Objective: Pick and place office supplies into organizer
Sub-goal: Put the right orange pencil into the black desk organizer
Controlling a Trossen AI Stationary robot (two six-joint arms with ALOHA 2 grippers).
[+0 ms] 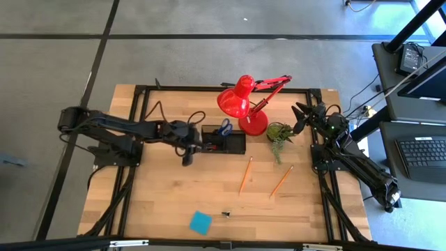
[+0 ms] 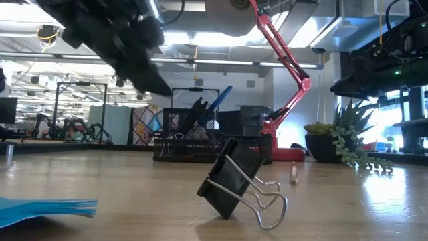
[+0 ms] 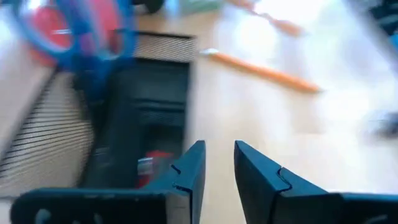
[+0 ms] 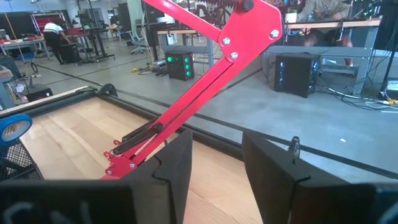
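From above, the left gripper [image 1: 188,155] hangs just off the organizer [image 1: 224,142]'s left end, near the table's centre, while the right gripper [image 1: 301,111] waits by the small potted plant [image 1: 279,132] at about two o'clock on the table. Blue scissors [image 1: 224,127] already stand in the tray; two orange pencils [image 1: 245,174] lie on the bare wood at about five o'clock from it, both slanting top-right to bottom-left, with the blue sticky-note pad [image 1: 200,222] and a black clip [image 1: 226,213] nearer the front edge. I judge the left arm nearer to most of these, so its next reach runs from the tray toward the front. At table height the binder clip [image 2: 237,184] lies tipped on the boards, the mesh tray behind it holding dark pens and the scissors, the red lamp [image 2: 284,67] rising at one o'clock. The left wrist camera shows its fingers [image 3: 193,168] narrowly parted and empty over the tray, something small and red [image 3: 155,163] in a compartment, a pencil [image 3: 264,70] beyond. The right wrist camera shows its fingers [image 4: 180,168] parted, gripping nothing, the lamp arm ahead, and an open workshop floor with benches.
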